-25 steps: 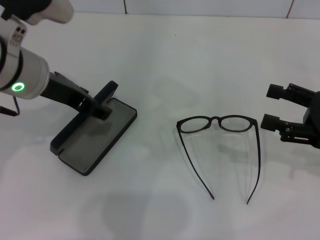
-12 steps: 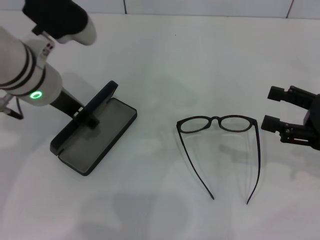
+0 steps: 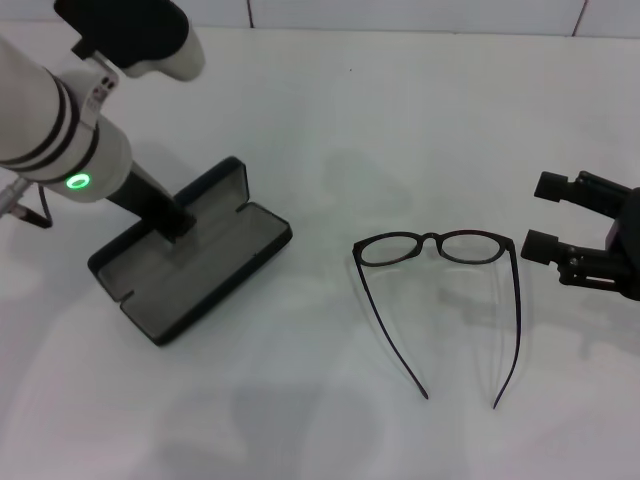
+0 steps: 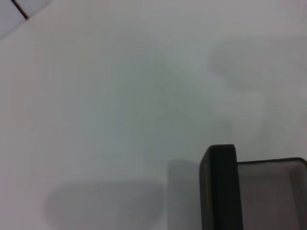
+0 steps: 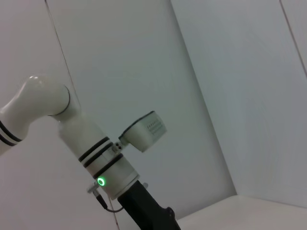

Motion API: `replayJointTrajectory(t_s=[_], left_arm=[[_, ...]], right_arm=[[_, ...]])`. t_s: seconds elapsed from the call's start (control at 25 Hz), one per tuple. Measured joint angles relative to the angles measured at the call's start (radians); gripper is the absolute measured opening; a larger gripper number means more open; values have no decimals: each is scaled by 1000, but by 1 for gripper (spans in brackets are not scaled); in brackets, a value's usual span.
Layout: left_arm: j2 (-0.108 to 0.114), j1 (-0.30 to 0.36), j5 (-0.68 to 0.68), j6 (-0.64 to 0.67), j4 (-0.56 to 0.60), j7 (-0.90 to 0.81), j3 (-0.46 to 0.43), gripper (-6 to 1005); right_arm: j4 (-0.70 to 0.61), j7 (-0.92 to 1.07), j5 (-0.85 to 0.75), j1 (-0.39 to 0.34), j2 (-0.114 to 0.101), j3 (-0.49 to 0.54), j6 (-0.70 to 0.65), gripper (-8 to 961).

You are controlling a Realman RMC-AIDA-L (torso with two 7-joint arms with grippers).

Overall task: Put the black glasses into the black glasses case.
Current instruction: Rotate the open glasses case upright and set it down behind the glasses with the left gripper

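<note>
Left gripper [image 3: 180, 222] is at the open black glasses case [image 3: 200, 272], on the far left of the white table [image 3: 320, 120]. Its tip sits at the lid's raised outer edge; can't tell whether its fingers are spread or pinched, or whether they grip the lid edge at all. The lid stands up behind the tray and the grey lining faces up.

Black glasses [image 3: 440, 247] lie unfolded near the middle-right, well apart from the case, lenses toward the far side, both temples pointing at the robot. Nothing touches them.

Right gripper [image 3: 545, 215] hovers just beside the right temple hinge, fingers apart, holding nothing.

Risks as I see it:
- The case looks light. If the left gripper pulls away while snagged on the lid, the case could skid or the lid could flop shut.
- The frame is thin and lies flat on the table. A pinch from the right gripper could slip off or flick the glasses sideways.
- The temples are open, so the glasses are wider than the tray. Dropped in like this, they'd likely hang over the rim.
</note>
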Motion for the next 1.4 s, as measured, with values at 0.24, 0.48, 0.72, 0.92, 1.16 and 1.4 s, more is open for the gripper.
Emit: replayJointTrajectory(t_s=[0.24,0.48,0.72,0.92,1.16,1.4], left_arm=[[2,5,1,1,61,11,1,218],[2,-4,17,-81,125,121,56,197],[0,-22,26,-286,93,292,209,199],[-2,-33,27,-455,18,399,330,201],[-5,-61,27,-624,-88,467,467,203],[-11,-132,19,-661,-192,444,499,204]], right_arm=[[0,0,0,-1,0,0,1,853],[-1,-32,-17,4,-6,-16,-64,851],[-14,-55,-83,16,-8,-27,-218,848],[-11,-52,-110,12,-3,-28,-263,846],[-4,-52,-114,8,-2,-27,-266,844],[-3,-51,-115,8,0,-21,-263,841]])
